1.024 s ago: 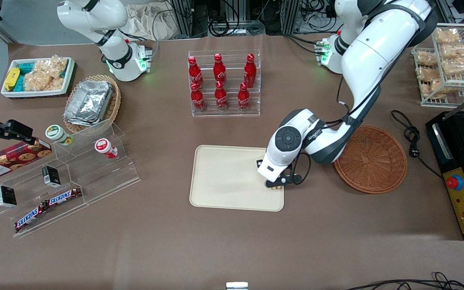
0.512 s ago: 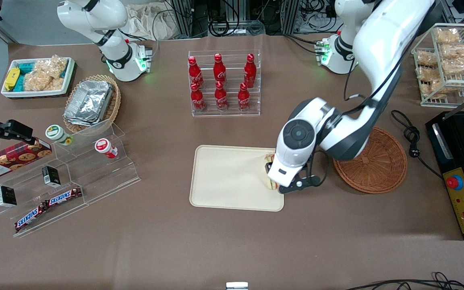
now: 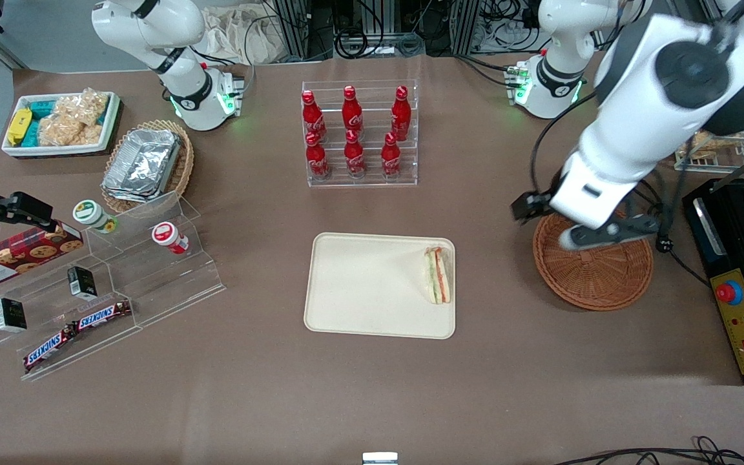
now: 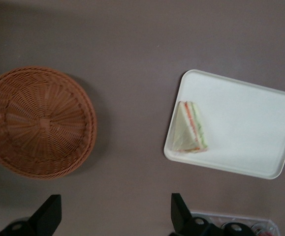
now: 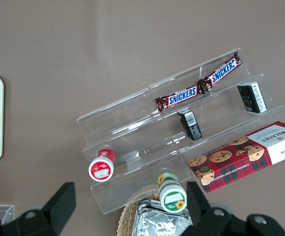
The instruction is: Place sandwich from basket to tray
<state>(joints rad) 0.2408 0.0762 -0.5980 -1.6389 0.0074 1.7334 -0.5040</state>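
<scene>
One triangular wrapped sandwich (image 3: 437,276) is laid inside the cream rectangular tray (image 3: 359,323), beside its rim. Empty, spread-fingered gripper (image 4: 111,216) is held above the reddish-brown round wicker basket (image 3: 604,278); a clear upward retreat is advised.

Brown table (image 3: 372,387): tray (image 3: 359,284), basket (image 3: 595,274).

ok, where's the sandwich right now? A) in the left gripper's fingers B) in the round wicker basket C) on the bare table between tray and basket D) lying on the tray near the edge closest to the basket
D: the sandwich lies on the tray by its basket-side edge; the basket holds nothing, and the left gripper hangs open above the basket, holding nothing.
</scene>
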